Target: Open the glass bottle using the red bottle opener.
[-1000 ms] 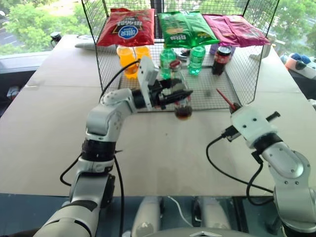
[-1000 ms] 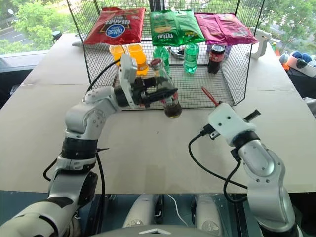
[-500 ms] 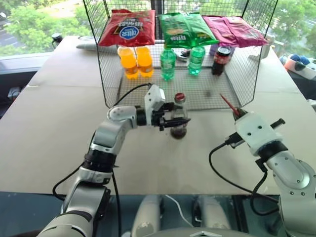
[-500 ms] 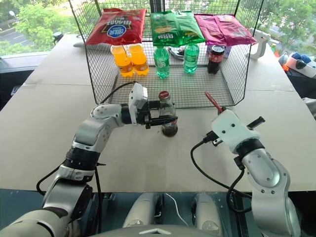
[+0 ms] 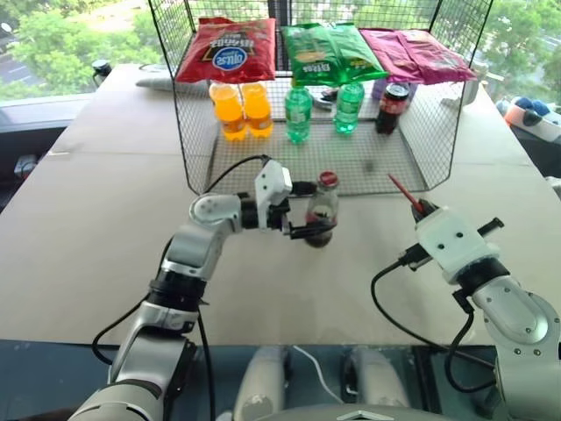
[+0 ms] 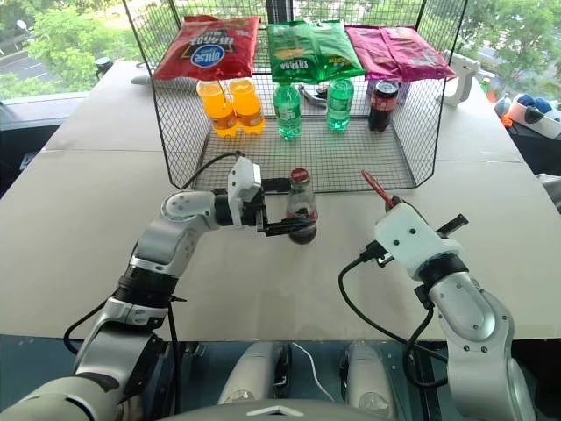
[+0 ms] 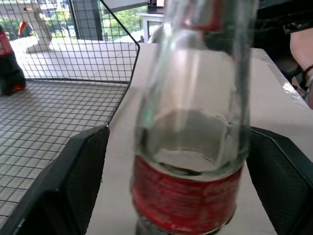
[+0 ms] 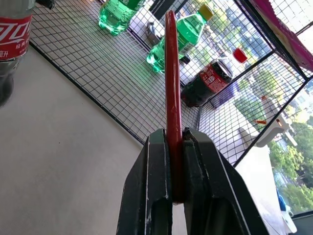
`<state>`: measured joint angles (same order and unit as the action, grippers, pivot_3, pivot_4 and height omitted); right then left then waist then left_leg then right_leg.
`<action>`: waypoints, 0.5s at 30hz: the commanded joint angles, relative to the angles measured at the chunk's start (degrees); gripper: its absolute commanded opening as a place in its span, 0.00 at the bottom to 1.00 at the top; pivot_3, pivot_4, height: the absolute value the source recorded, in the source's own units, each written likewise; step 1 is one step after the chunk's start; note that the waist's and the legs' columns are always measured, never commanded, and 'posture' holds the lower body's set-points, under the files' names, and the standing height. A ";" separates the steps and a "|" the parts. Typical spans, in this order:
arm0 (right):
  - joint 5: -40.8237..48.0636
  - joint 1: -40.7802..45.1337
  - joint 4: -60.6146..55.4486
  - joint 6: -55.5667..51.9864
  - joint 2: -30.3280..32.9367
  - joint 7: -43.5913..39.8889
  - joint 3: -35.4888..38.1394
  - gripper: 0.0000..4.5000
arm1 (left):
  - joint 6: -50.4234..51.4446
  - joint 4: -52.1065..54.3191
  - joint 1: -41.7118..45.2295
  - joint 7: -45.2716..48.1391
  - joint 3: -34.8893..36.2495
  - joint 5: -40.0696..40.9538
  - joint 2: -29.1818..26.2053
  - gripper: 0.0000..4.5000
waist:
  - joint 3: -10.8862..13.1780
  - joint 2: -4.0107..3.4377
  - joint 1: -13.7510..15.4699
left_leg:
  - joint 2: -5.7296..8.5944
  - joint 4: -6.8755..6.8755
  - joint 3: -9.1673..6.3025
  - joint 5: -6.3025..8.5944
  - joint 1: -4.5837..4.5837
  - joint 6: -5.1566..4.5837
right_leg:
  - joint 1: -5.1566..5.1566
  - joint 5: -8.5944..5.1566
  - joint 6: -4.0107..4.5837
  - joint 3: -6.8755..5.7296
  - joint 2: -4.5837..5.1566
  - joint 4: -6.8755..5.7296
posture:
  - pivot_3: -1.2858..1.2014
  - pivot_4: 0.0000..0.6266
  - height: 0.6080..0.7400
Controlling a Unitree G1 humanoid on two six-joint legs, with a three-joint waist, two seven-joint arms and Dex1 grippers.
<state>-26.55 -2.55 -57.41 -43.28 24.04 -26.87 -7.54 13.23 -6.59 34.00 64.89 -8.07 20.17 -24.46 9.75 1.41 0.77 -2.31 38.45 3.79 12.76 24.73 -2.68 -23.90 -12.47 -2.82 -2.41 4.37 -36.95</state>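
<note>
Spreading wide on either side of the glass bottle (image 5: pixel 322 210), left gripper (image 5: pixel 308 210) touching neither flank. Standing upright on the table (image 5: pixel 105 219), just before the wire rack's (image 5: pixel 368 162) front edge. Clamping the red bottle opener (image 8: pixel 172 93), right gripper (image 8: pixel 177 161).

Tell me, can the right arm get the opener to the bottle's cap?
Probably yes. The opener is pinched in the right gripper, and bare table lies between it and the upright bottle.

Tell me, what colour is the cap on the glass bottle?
Red. The glass bottle's cap shows best in the right eye view.
</note>
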 commanded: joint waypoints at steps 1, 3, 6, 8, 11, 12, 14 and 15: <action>0.25 0.41 -1.22 1.47 0.07 0.81 1.07 0.00 | 1.30 3.84 2.51 -0.71 2.20 2.32 -0.03 0.98 | 0.00 0.00 0.00 | 0.00 0.00 -0.01 0.00 0.00 0.00 | 0.00 0.00 0.00 -0.01 0.00 0.00 | 0.52 0.24 1.00; 0.41 0.49 -1.13 1.63 0.13 0.69 1.22 0.00 | 2.58 4.65 3.16 -0.66 2.71 3.20 -0.15 0.98 | 0.00 0.00 0.00 | 0.00 0.00 -0.02 0.00 -0.01 0.00 | 0.01 -0.01 -0.02 -0.01 0.00 0.00 | 0.52 0.24 1.00; 0.62 0.51 -0.99 1.85 0.19 0.58 1.49 0.00 | 4.05 5.60 3.47 -0.62 3.09 4.23 -0.50 0.98 | 0.00 0.00 -0.04 | 0.00 0.00 -0.02 0.00 -0.01 0.00 | 0.00 -0.02 -0.04 0.00 0.00 0.00 | 0.52 0.24 1.00; 0.73 0.53 -0.90 1.97 0.23 0.52 1.57 0.00 | 4.53 5.95 3.52 -0.52 3.13 4.47 -0.70 0.98 | 0.00 0.00 -0.04 | 0.00 0.00 -0.03 0.00 -0.01 0.00 | 0.00 -0.02 -0.04 0.00 0.00 0.00 | 0.52 0.24 1.00; 0.91 0.46 -0.86 1.99 0.29 0.51 1.60 0.00 | 5.33 6.41 3.63 -0.25 3.05 4.99 -0.84 0.98 | 0.00 0.00 -0.04 | 0.00 -0.01 -0.03 0.00 -0.01 0.00 | 0.01 -0.03 -0.04 0.00 -0.01 0.00 | 0.52 0.24 1.00; 0.92 0.48 -0.87 1.95 0.30 0.51 1.59 0.00 | 5.51 6.44 3.65 -0.12 2.97 5.13 -0.96 0.98 | 0.00 0.00 -0.03 | 0.00 -0.01 -0.03 0.00 -0.01 0.00 | 0.01 -0.03 -0.04 0.00 -0.01 0.01 | 0.52 0.24 1.00; 0.96 0.52 -1.00 1.84 0.36 0.52 1.60 0.00 | 5.57 6.41 3.67 -0.05 2.95 5.25 -1.13 0.87 | 0.00 0.00 -0.03 | 0.00 -0.01 -0.03 0.00 0.00 0.00 | 0.01 -0.03 -0.05 0.00 0.00 0.01 | 0.52 0.24 1.00; 0.97 0.59 -1.06 1.77 0.41 0.50 1.62 0.00 | 5.55 6.35 3.71 -0.03 2.96 5.30 -1.20 0.81 | 0.00 0.00 -0.03 | 0.00 -0.01 -0.03 0.00 -0.01 0.00 | 0.01 -0.03 -0.05 0.00 0.00 0.01 | 0.52 0.24 1.00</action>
<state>-25.58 -2.48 -57.16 -42.25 24.09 -26.87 -7.40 18.84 -2.84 36.30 64.65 -6.50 24.37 -25.40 9.75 1.41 0.74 -2.30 38.44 3.76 12.76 24.73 -2.69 -23.90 -12.50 -2.87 -2.42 4.37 -36.94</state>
